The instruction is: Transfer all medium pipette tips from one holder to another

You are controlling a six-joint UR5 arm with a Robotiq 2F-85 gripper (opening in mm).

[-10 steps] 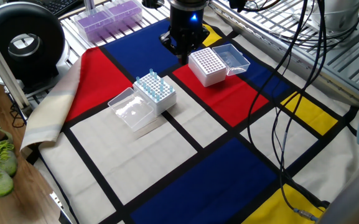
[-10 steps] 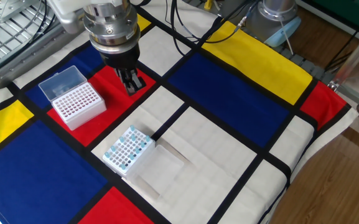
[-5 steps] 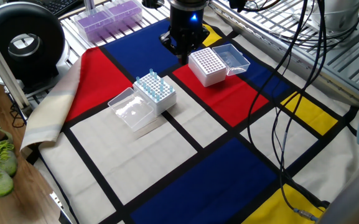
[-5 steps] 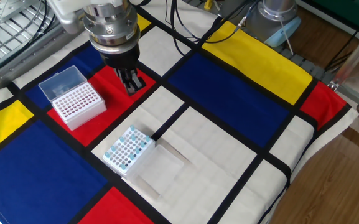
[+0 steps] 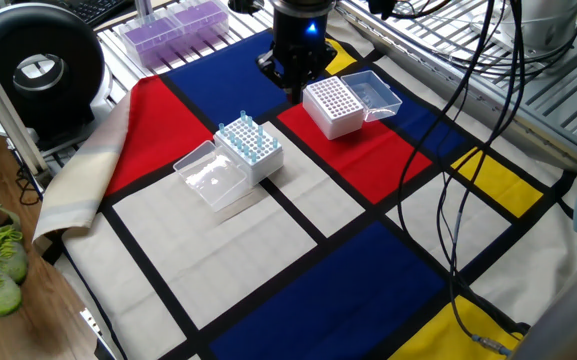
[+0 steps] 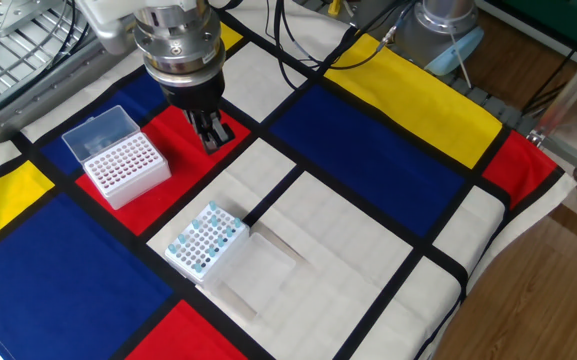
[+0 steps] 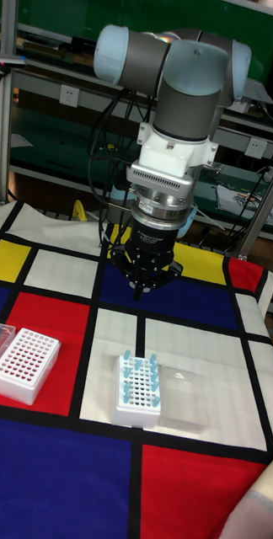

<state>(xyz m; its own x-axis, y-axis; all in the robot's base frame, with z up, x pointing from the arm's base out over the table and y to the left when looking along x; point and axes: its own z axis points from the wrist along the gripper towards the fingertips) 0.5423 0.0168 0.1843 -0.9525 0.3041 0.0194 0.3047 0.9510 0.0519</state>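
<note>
Several medium pipette tips (image 5: 242, 132) (image 6: 204, 238) (image 7: 137, 367) with light-blue tops stand in a white rack (image 5: 260, 158) (image 6: 183, 262) (image 7: 136, 410) on a white square of the cloth. Its clear lid (image 5: 208, 175) (image 6: 260, 268) (image 7: 184, 402) lies open beside it. A second white rack (image 5: 333, 103) (image 6: 120, 168) (image 7: 24, 364) sits on the red square, its holes dark. My gripper (image 5: 290, 90) (image 6: 212, 138) (image 7: 140, 291) hangs between the two racks, above the cloth, fingers together. No tip sits between them.
Purple-tinted rack boxes (image 5: 178, 22) rest on a wire shelf at the back. A black round device (image 5: 38, 65) stands at the left. Cables (image 5: 468, 120) hang over the right side. The cloth drops off the table edge (image 5: 78, 200) on the left.
</note>
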